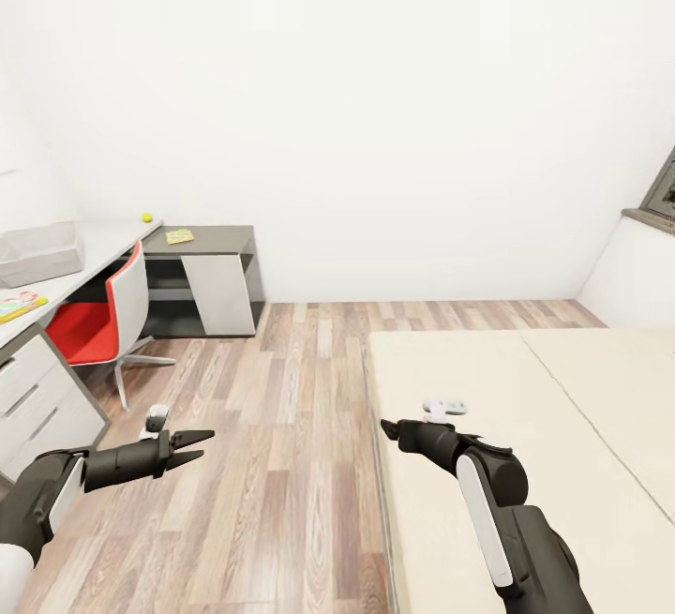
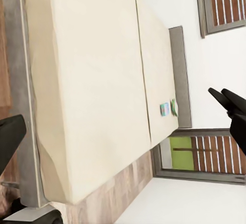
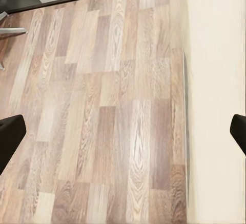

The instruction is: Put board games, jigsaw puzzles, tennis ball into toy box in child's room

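Observation:
The table (image 1: 108, 241) runs along the left wall. On it stand the grey toy box (image 1: 37, 253), the yellow-green tennis ball (image 1: 147, 217) and a yellow board game (image 1: 179, 236) on the lower dark section. A flat colourful toy (image 1: 19, 305) lies at the near end; which kind it is I cannot tell. The bed (image 1: 525, 426) is at the right. Near its headboard lie a blue board game (image 2: 164, 109) and a white-and-green one (image 2: 174, 107). My left gripper (image 1: 192, 445) (image 2: 118, 111) hangs open over the floor. My right gripper (image 1: 389, 428) (image 3: 123, 134) is open at the bed's edge, holding nothing.
A red and white swivel chair (image 1: 94, 319) stands at the table, with white drawers (image 1: 37, 398) in front of it. Wood floor (image 1: 281, 464) lies between table and bed. A window (image 1: 664, 187) is on the right wall beyond the bed.

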